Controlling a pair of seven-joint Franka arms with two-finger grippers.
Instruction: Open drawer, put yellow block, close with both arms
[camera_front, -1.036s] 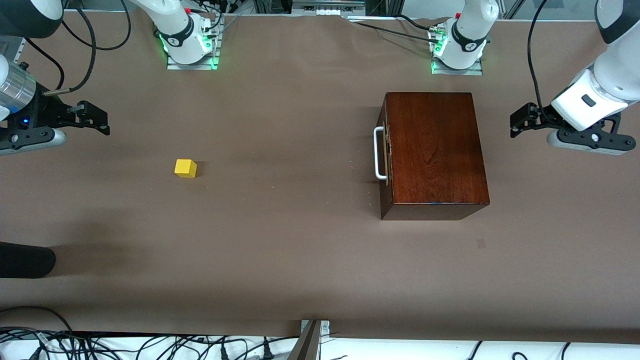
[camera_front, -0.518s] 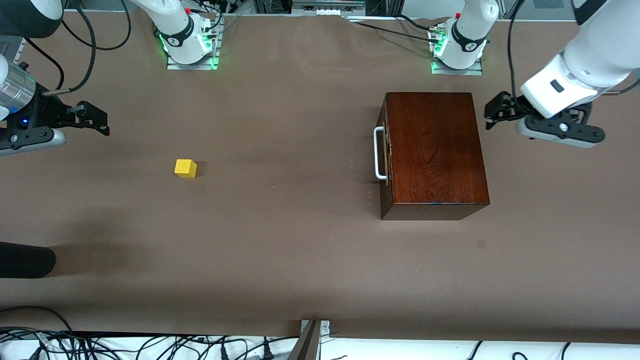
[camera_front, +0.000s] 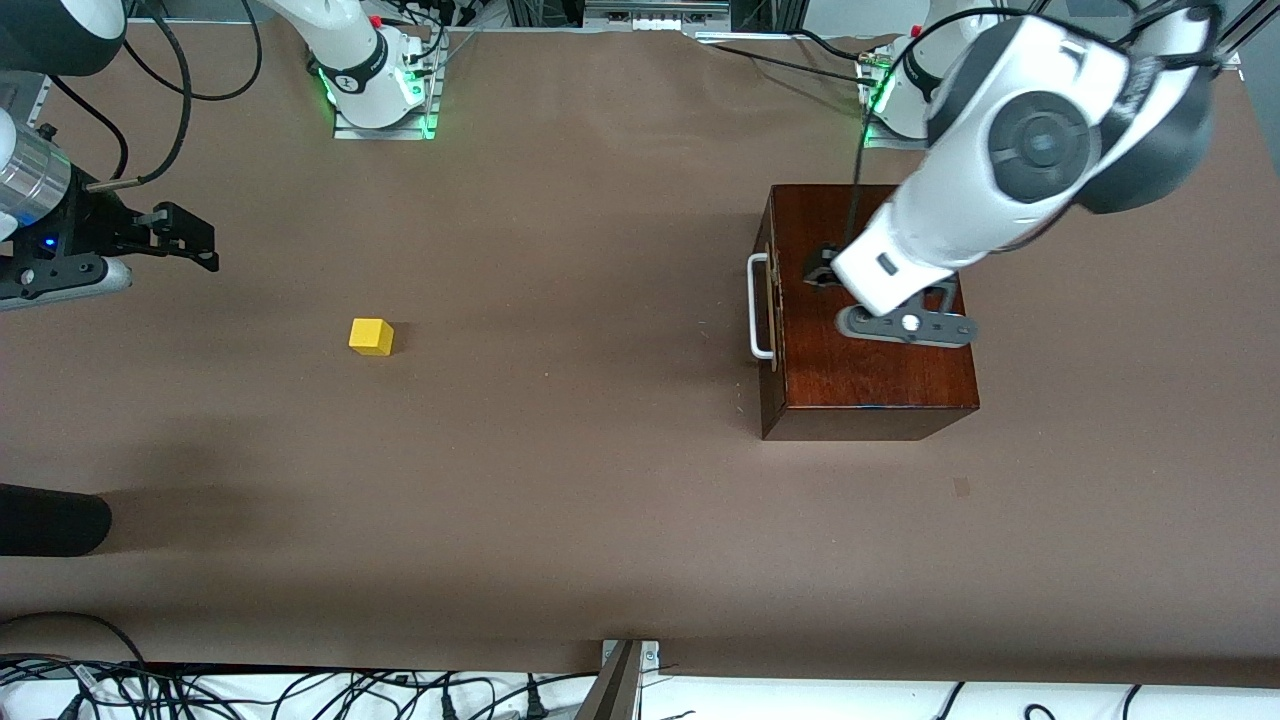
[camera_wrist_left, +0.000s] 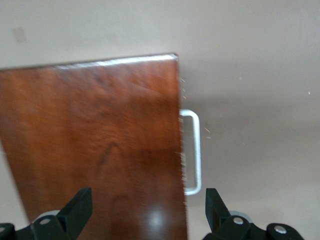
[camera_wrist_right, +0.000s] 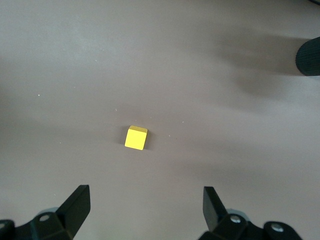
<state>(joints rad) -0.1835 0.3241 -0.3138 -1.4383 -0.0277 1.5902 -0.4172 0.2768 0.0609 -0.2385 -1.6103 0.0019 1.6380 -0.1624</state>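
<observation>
spreading wide and holding nothing, the left gripper (camera_wrist_left: 147, 210) shows both fingers (camera_wrist_left: 77, 207) well apart in the left wrist view, one over the glossy top of the mahogany box (camera_front: 868, 300), the other out past its edge, over the bare table (camera_front: 600, 450). it hangs in the air above the box top, touching nothing, with the white handle (camera_front: 760, 306) showing between the fingers and a little ahead of them. that handle sits on the drawer (camera_front: 771, 305), which is fully shut, its dark front flush with the box face that looks toward the right arm's end of the table.

the right gripper (camera_wrist_right: 145, 210) has its fingers (camera_wrist_right: 75, 202) just as wide apart and empty. it hovers above the table at the right arm's end; that arm waits. the yellow block (camera_front: 371, 337) lies on the table below and ahead of it, well apart from the box and untouched.

as i judge it, the opening step is only starting: the left arm is lining up on the handle, no grip made yet. the next move calls for carrying the fingers out over the box edge, lowering them in front of the drawer so they straddle the thin bar of the handle, closing squarely on it, then pulling straight toward the right arm's end so the box does not slide along with it.
</observation>
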